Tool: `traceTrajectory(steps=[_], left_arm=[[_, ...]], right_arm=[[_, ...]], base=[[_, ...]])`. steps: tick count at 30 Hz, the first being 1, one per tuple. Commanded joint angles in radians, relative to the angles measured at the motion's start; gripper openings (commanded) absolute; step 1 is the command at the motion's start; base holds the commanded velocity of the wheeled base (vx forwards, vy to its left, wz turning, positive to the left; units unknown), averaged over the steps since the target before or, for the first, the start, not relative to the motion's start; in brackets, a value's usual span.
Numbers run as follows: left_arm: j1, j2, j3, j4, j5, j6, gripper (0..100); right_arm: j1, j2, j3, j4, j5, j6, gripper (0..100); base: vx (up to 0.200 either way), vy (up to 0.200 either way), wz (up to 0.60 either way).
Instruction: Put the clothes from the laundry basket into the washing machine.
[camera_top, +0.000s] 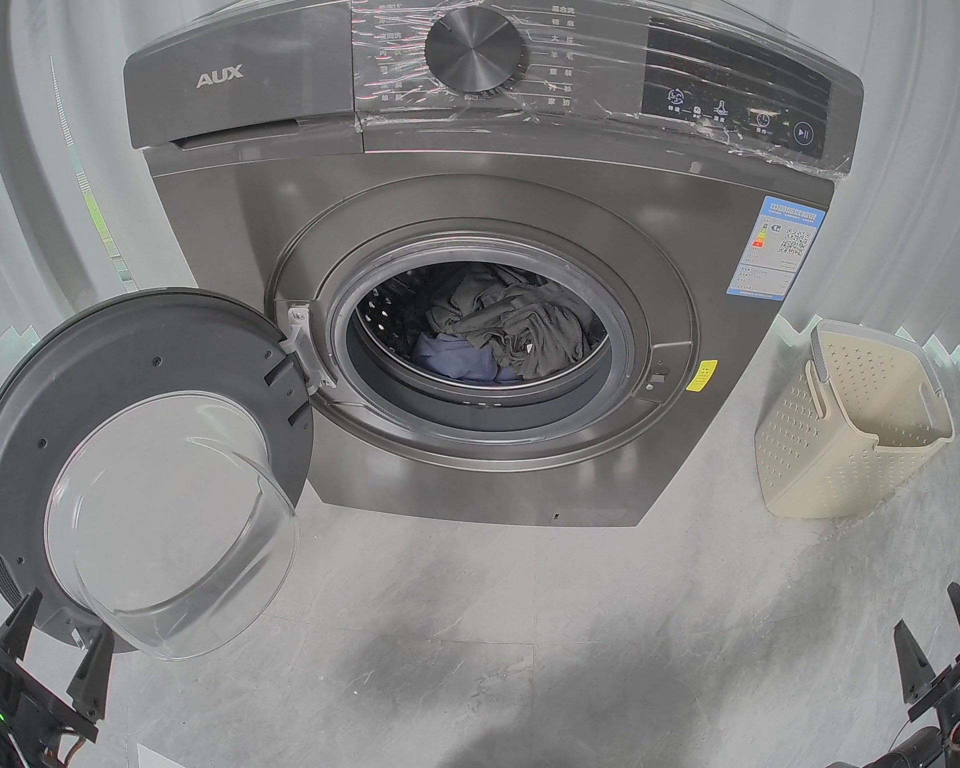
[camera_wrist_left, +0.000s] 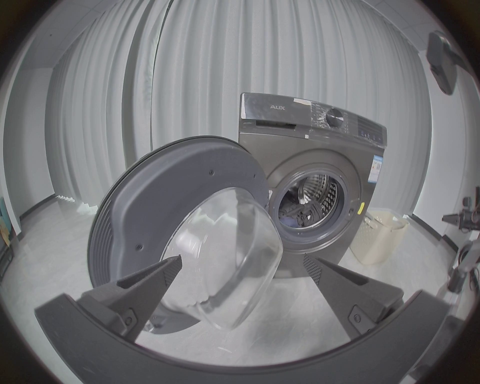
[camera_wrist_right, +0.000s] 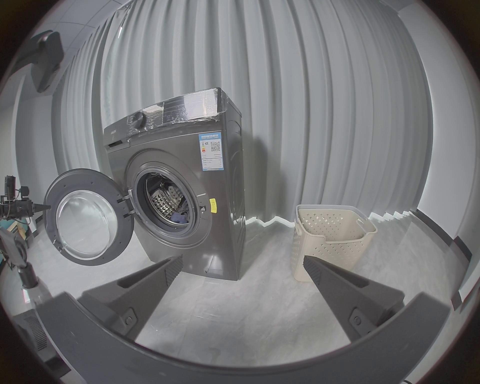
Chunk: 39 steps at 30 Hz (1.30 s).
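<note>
A grey front-loading washing machine stands ahead with its round door swung wide open to the left. Dark grey and blue clothes lie inside the drum. A cream perforated laundry basket sits on the floor to the machine's right, its visible inside bare. My left gripper is open and holds nothing, low at the near left just in front of the open door. My right gripper is open too, low at the near right, well short of the basket.
Pale pleated curtains hang behind the machine and basket. The grey marbled floor between me and the machine has free room. The open door juts out over the floor on the left side.
</note>
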Motion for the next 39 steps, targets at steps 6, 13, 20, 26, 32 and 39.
traceTrajectory(steps=[6,13,20,26,32,39], left_arm=[[0.137,-0.261,0.017,0.186,-0.133,0.09,100],[0.137,-0.261,0.017,0.287,-0.039,0.11,100],[0.138,-0.261,0.017,0.29,0.054,0.13,100],[0.135,-0.261,0.017,0.284,0.063,0.15,100],[0.072,-0.278,0.014,0.296,-0.07,0.106,100],[0.1,-0.327,0.017,0.347,-0.036,0.041,100]], right_arm=[[0.165,-0.09,0.013,0.144,0.02,-0.122,100],[0.162,-0.087,0.015,0.145,-0.207,-0.028,100],[0.048,-0.172,0.005,0.168,-0.145,-0.105,100],[0.053,-0.175,0.008,0.165,-0.046,-0.118,100],[0.053,-0.175,0.005,0.173,-0.08,-0.088,100],[0.053,-0.175,0.015,0.214,-0.06,-0.03,100]], base=[[0.0,0.0,0.0],[0.0,0.0,0.0],[0.0,0.0,0.0],[0.0,0.0,0.0],[0.0,0.0,0.0],[0.0,0.0,0.0]])
